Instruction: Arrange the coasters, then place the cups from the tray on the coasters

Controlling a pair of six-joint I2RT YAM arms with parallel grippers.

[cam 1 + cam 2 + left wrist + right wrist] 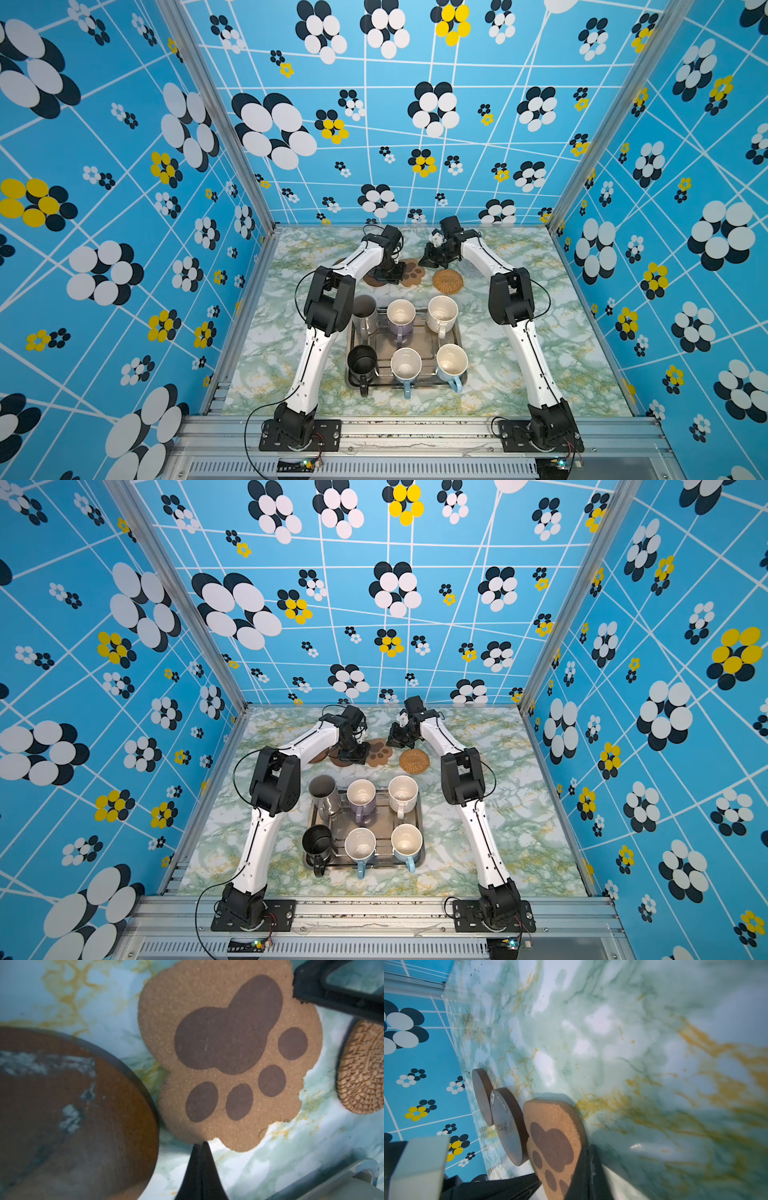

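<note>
In both top views the silvery tray point(419, 338) holds the cups: a steel cup point(365, 311), lavender mug point(401, 318), cream mug point(442, 313), black mug point(362, 365) and two light blue mugs point(406, 368) point(451, 363). Behind it lie the coasters: a brown disc point(372, 279), the paw-print coaster point(412, 272), a rattan coaster point(447, 280) and a pale one point(470, 268), partly behind the right arm. My left gripper point(202, 1144) is shut, tips touching the paw-print coaster's point(228, 1053) edge. My right gripper point(588, 1147) is shut against that coaster's point(552, 1142) opposite edge.
A second brown disc point(481, 1095) lies beyond the first point(506, 1126), mostly hidden under the left arm in a top view point(318, 757). The back wall is close behind the coasters. Marble tabletop point(540, 332) stretches to both sides of the tray.
</note>
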